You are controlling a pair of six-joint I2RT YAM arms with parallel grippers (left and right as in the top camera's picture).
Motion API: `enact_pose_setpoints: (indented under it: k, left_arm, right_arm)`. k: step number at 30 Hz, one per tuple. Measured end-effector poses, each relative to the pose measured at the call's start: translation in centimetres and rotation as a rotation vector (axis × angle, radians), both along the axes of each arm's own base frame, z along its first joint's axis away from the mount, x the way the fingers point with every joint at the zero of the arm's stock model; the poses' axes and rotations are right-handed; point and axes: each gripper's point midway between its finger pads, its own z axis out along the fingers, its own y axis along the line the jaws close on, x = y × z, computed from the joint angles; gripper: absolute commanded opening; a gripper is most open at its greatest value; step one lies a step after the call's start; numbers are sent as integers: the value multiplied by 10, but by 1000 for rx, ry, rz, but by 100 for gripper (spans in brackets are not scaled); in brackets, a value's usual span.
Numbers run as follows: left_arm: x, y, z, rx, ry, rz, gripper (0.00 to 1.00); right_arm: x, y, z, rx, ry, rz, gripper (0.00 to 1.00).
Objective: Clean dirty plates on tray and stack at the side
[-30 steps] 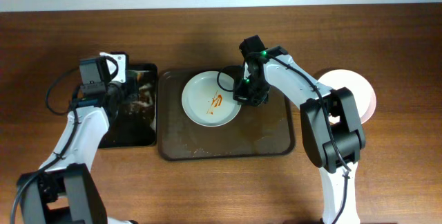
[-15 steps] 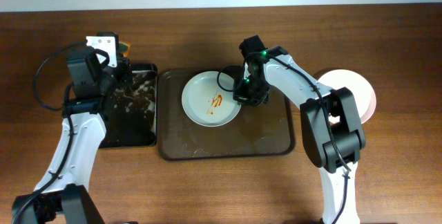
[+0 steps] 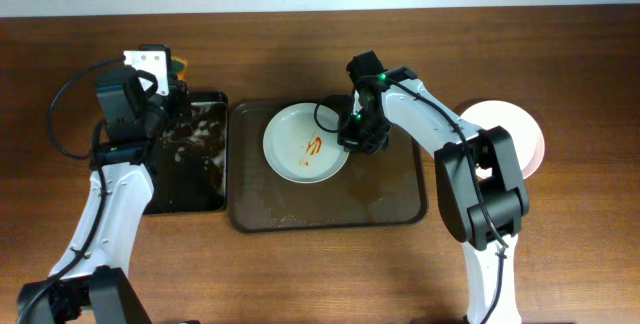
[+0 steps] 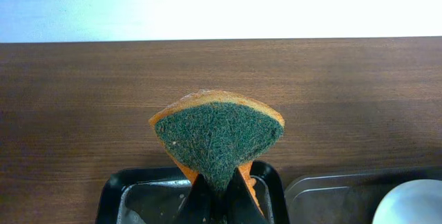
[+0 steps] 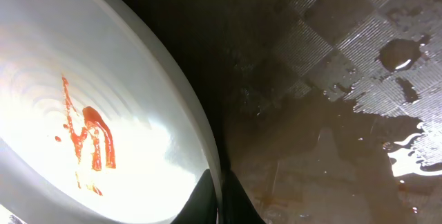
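A white plate with red-orange sauce streaks lies in the brown tray, at its upper left. My right gripper is shut on the plate's right rim; the right wrist view shows the rim pinched between the fingers and the sauce. Clean white plates are stacked on the table at the right. My left gripper is shut on an orange sponge with a green scouring face, held above the black tray's far end.
The narrow black tray holds foamy water left of the brown tray. The brown tray's floor is wet with puddles. The table's far edge runs behind both arms.
My left arm lifted and swung back with the sponge between one second and half a second ago, then held still. The right gripper and the plate have not moved.
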Motion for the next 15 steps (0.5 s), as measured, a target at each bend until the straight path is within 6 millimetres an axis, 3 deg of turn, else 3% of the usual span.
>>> enact_pose_setpoints:
  k: [10,15]
  left_arm:
    - [-1,-5,-2,-17,8,-22,0]
    - [-33,-20,-44,-128,233,-30,0]
  right_arm:
    - [0,0,0,0,0,1,4]
    - [0,0,0,0,0,0,4]
